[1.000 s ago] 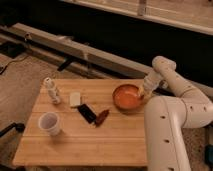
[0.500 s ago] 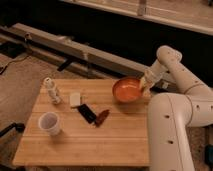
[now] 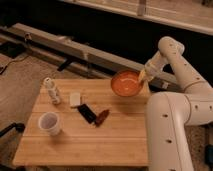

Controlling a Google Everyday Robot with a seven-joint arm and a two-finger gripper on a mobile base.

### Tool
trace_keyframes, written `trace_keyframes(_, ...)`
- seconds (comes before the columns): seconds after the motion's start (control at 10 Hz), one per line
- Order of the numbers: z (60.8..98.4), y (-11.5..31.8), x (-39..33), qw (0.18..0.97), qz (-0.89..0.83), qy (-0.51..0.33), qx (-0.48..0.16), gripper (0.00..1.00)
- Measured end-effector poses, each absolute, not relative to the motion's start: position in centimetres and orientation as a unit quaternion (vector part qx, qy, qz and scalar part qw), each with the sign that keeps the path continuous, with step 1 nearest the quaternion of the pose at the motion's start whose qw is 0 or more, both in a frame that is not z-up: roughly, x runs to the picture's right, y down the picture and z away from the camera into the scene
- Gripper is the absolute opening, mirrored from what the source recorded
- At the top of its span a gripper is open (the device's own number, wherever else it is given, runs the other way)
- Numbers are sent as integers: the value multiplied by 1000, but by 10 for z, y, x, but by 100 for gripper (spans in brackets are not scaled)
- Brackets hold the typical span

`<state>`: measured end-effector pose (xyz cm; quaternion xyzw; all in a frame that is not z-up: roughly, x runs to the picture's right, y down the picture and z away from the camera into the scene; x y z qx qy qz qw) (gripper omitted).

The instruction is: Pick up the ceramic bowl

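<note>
The ceramic bowl (image 3: pixel 125 83) is orange-red and glossy with a darker rim. It hangs tilted above the far right corner of the wooden table (image 3: pixel 115 142). My gripper (image 3: pixel 142 76) is shut on the bowl's right rim and holds it up off the tabletop. The white arm (image 3: pixel 172 55) bends in from the right behind it.
A white cup (image 3: pixel 49 123) stands at the table's left front. A small pale bottle (image 3: pixel 51 91) and a white block (image 3: pixel 75 99) are at the left back. A black object (image 3: pixel 86 113) and a reddish-brown one (image 3: pixel 101 117) lie mid-table. The robot's white body (image 3: pixel 167 130) borders the right edge.
The bowl has gone from resting on the table to being lifted and carried up and back by the gripper. The other objects have not moved.
</note>
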<state>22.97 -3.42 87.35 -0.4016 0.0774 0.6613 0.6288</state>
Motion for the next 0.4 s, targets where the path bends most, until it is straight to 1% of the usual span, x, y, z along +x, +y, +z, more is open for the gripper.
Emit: trace_keyframes(0.4,872,-33,231,624,662,71,-408,0)
